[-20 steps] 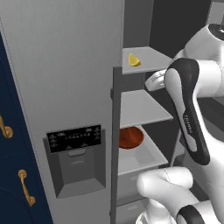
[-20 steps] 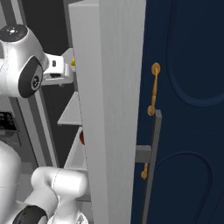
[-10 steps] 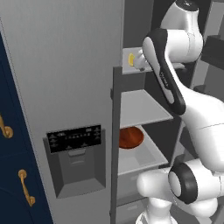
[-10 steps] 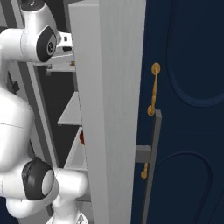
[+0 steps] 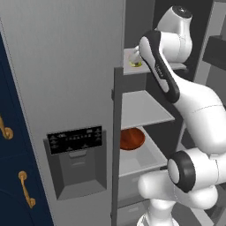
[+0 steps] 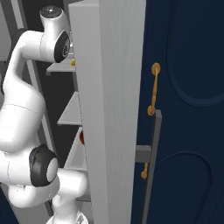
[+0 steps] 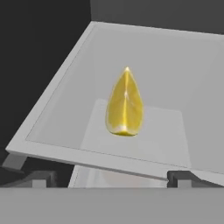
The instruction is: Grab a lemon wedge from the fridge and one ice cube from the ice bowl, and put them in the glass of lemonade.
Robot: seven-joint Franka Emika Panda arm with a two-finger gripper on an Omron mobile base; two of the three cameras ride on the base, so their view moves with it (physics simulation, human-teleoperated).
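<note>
A bright-yellow lemon wedge (image 7: 125, 105) lies on the top grey shelf (image 7: 57, 109) inside the open fridge (image 5: 66, 79). My gripper (image 7: 109, 181) hovers just before the shelf's front edge, in line with the wedge and apart from it. Its jaws stand wide open with nothing between them, and one dark fingertip (image 7: 33, 179) shows at each lower corner. In the left base view my hand covers most of the lemon wedge (image 5: 135, 64). A sliver of the lemon wedge (image 6: 73, 62) peeks past the door in the right base view. The ice bowl, ice cube and glass of lemonade are out of view.
The fridge door (image 6: 109, 109) stands open beside the arm, the other door's black dispenser panel (image 5: 75, 139) facing out. A round reddish-brown thing (image 5: 131, 139) sits on a lower shelf. Navy cabinets with gold handles (image 6: 153, 89) flank the fridge. The middle shelf (image 5: 141, 108) is bare.
The arm has swung up and into the fridge, bringing the hand to the top shelf in front of the lemon wedge. The jaws have stayed open.
</note>
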